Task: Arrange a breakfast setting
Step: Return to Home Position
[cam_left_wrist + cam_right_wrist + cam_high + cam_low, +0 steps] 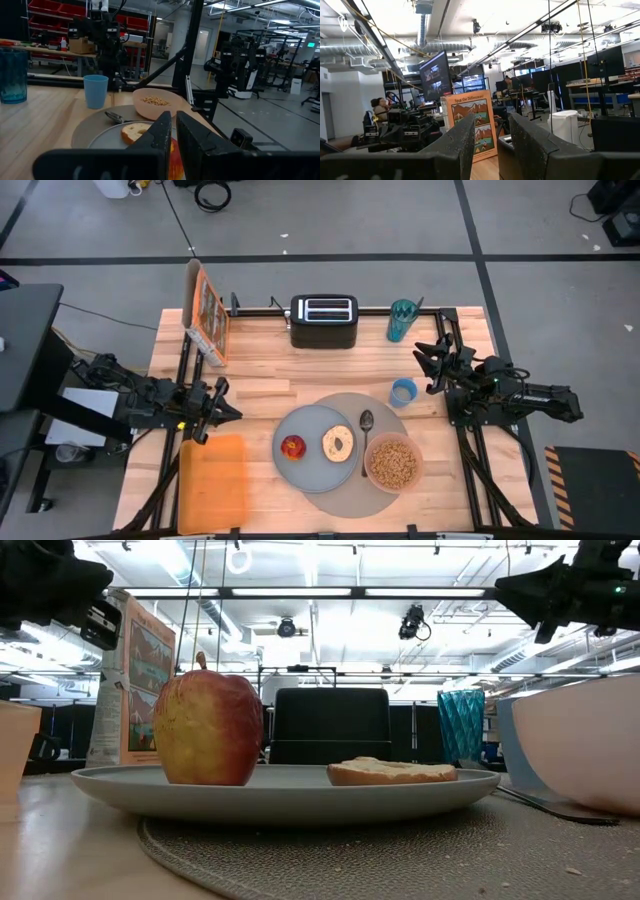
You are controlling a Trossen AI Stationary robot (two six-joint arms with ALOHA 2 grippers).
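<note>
On the mat [383, 415], the bowl [393, 463] sits front-right of the plate [315, 472]. The apple [293, 446] and bagel [337, 443] lie on the plate, with the apple on the left. The spoon [366, 432] lies just right of the plate. Left of the plate, the left gripper [227, 402] is nearly closed and empty. Beyond the plate's right, the right gripper [424, 363] is slightly parted and empty.

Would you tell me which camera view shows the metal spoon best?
The high view: the whole metal spoon lies on the round grey mat. Low and left wrist views show only part; the right wrist view none.
</note>
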